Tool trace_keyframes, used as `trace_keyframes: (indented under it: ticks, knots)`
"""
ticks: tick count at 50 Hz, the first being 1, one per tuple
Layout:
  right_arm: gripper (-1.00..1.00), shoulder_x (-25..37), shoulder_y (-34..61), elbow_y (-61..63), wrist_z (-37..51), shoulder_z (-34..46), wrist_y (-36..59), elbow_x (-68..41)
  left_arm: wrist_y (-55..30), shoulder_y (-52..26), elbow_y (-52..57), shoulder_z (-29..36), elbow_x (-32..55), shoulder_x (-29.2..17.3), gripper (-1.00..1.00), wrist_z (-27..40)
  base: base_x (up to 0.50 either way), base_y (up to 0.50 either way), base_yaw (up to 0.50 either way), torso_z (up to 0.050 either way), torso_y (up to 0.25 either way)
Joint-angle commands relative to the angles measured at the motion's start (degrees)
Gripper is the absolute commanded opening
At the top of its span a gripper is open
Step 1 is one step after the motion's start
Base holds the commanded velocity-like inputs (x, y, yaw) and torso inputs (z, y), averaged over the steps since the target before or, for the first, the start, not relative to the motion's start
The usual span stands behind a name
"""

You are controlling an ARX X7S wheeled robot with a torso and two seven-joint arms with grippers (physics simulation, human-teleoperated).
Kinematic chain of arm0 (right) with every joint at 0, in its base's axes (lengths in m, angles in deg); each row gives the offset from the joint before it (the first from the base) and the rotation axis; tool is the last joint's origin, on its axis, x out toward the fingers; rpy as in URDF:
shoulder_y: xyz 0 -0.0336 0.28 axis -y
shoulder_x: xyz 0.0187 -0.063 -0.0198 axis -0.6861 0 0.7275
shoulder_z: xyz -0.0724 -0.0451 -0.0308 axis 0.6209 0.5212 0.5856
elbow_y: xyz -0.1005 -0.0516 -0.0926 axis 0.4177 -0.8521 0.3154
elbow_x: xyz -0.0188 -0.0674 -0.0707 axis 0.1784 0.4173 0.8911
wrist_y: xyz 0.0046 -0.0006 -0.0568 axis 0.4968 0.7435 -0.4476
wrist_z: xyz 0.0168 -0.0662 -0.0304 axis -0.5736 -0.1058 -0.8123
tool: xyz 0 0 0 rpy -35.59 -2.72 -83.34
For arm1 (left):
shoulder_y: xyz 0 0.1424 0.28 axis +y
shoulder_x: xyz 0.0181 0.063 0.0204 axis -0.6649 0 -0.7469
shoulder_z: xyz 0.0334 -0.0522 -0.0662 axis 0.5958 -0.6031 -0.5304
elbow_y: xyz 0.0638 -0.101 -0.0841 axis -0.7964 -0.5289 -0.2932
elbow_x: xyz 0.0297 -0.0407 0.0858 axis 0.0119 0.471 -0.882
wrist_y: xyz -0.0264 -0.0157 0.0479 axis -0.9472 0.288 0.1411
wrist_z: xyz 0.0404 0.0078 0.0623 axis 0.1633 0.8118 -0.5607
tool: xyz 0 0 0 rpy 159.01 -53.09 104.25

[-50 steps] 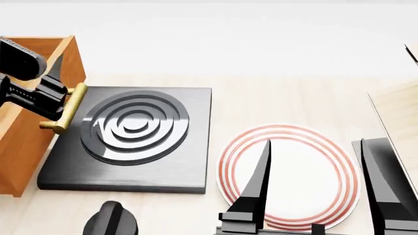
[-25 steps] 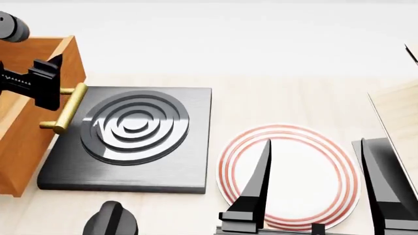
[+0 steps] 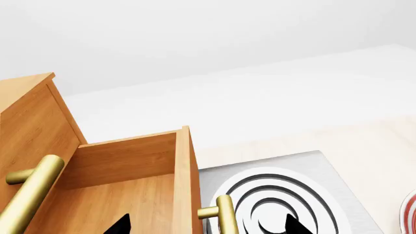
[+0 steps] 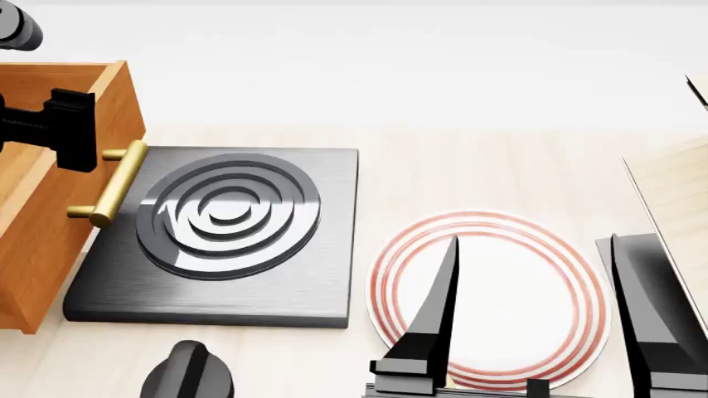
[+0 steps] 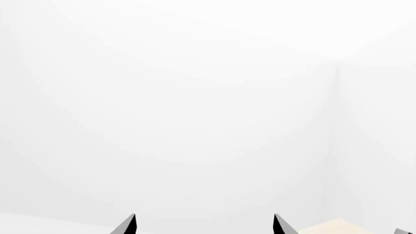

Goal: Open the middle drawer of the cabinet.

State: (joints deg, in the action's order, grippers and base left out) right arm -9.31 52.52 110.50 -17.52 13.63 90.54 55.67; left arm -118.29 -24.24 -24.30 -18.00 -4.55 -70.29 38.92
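The middle drawer (image 4: 45,249) stands pulled out at the head view's left, an open orange-brown box with a brass bar handle (image 4: 108,184) on its front. My left gripper (image 4: 69,126) hovers above the drawer's front edge, open and off the handle. In the left wrist view the drawer (image 3: 130,180) and its handle (image 3: 225,218) lie between my wide-apart black fingertips (image 3: 121,226). The cabinet (image 3: 32,112) with the upper drawer's handle (image 3: 29,194) shows beside it. My right gripper (image 4: 542,323) is open and empty above a plate; in the right wrist view my right gripper (image 5: 204,226) faces only a white wall.
A black stove plate with concentric rings (image 4: 232,224) lies right in front of the open drawer. A white plate with red rings (image 4: 520,274) lies to its right. A pale wood rack (image 4: 675,191) stands at the far right. A black knob (image 4: 188,375) is at the bottom edge.
My left gripper has let go of the brass handle and moved up and back over the drawer. The drawer stays pulled out. The right arm has not moved.
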Motion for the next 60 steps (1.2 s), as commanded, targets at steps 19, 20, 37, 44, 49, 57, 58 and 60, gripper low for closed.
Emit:
trace_keyframes:
  ticks: [19, 20, 37, 44, 49, 57, 58, 60]
  knots:
    - [1.00, 0.69, -1.82, -4.82, 0.10, 0.66, 0.04, -5.38, 2.24, -1.03, -9.69, 0.56, -1.83, 2.57, 1.00, -1.47, 0.00, 0.00, 0.00, -0.002, 0.000]
    - [1.00, 0.69, -1.82, -4.88, 0.09, 0.65, 0.00, -5.43, 2.34, -1.02, -9.95, 0.69, -1.97, 2.70, 1.00, -1.53, 0.00, 0.00, 0.00, 0.000, 0.000]
    - [1.00, 0.85, -1.76, -4.92, 0.32, 0.73, 0.00, -5.63, 3.14, -0.84, -12.36, 1.19, -2.52, 3.54, 1.00, -2.06, 0.00, 0.00, 0.00, -0.001, 0.000]
    - [1.00, 0.91, -1.78, -5.01, 0.39, 0.79, -0.07, -5.71, 4.03, -0.17, -13.81, 1.66, -3.20, 3.90, 1.00, -2.30, 0.00, 0.00, 0.00, -0.002, 0.000]
    - [1.00, 0.95, -1.77, -5.13, 0.45, 0.82, -0.08, -5.77, 4.76, 0.09, -15.05, 1.92, -3.63, 4.24, 1.00, -2.68, 0.00, 0.00, 0.00, -0.002, 0.000]
    - [1.00, 1.04, -1.80, -5.22, 0.57, 0.88, -0.12, -5.81, 5.65, 0.90, -16.34, 2.02, -3.94, 4.58, 1.00, -2.84, 0.00, 0.00, 0.00, -0.002, 0.000]
    - [1.00, 1.06, -1.79, -5.23, 0.59, 0.90, -0.12, -5.79, 5.77, 0.97, -16.40, 2.08, -4.02, 4.59, 1.00, -2.87, 0.00, 0.00, 0.00, 0.000, 0.000]
    - [1.00, 1.05, -1.78, -5.32, 0.63, 0.98, -0.14, -5.77, 5.98, 1.18, -16.67, 2.15, -4.10, 4.67, 1.00, -2.97, 0.00, 0.00, 0.00, 0.000, 0.000]
